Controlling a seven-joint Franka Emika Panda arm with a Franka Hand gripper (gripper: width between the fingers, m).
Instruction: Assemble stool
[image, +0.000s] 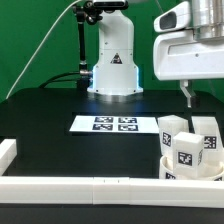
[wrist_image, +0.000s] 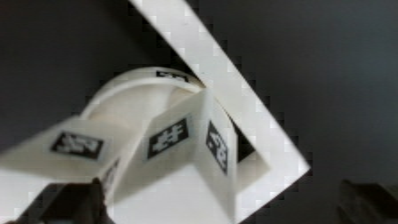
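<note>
Nearest the exterior camera a white border rail (image: 90, 186) runs along the table's front edge, and just behind it, at the front corner on the exterior view's right, stands the stool (image: 188, 147) — legs up, seat down. Its round rimmed seat (wrist_image: 125, 105) lies flat against the black table (image: 50, 110); the stubby block legs (image: 172, 128) rise from it, each face tagged in black and white. So the stool's axis runs vertical, feet pointing at the ceiling, and each leg's long axis stands upright too.

It looks like hard, light plastic: stiff, smooth, likely slippery under metal pads, not fragile. The flat sides of a leg seem the best place to pinch, square on; the seat rim is a thinner, poorer hold.

Above and a little behind the legs hangs the gripper (image: 187, 95), its fingers spread wide and holding nothing — clear of the stool, as far as can be told.

Farther back the marker board (image: 113, 124) lies flat mid-table, well apart from the stool, with the arm's base (image: 113, 75) at the far edge.
</note>
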